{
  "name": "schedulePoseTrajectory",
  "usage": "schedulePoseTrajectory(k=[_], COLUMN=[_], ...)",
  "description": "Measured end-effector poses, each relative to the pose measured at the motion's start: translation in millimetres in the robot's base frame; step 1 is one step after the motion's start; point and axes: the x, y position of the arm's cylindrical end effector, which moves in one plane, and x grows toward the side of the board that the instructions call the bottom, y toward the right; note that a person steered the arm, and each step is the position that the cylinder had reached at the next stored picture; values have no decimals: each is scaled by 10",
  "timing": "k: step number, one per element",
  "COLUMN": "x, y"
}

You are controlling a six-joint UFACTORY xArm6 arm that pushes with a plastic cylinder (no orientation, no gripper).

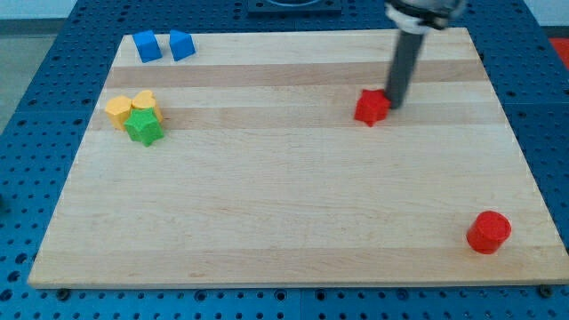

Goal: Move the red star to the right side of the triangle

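Note:
The red star [371, 108] lies on the wooden board, right of centre in the upper half. My tip [392, 106] touches or nearly touches the star's right side. The blue triangle [181, 44] sits near the view's top left, next to a blue cube [147, 46] on its left. The star is far to the right of and below the triangle.
A yellow hexagon-like block [120, 111], a yellow heart-like block [144, 100] and a green star [143, 128] cluster at the left. A red cylinder [488, 232] sits at the lower right. The board [284, 204] rests on a blue pegboard table.

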Motion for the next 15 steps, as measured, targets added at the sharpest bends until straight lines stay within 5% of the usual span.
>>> schedulePoseTrajectory(k=[1, 2, 3, 4, 5, 8, 10, 11, 13, 14, 15], x=[-10, -66, 360, 610, 329, 233, -739, -886, -1027, -922, -662], y=[-485, 336, 560, -250, -948, 30, -976, -1062, -2330, -1936, -544])
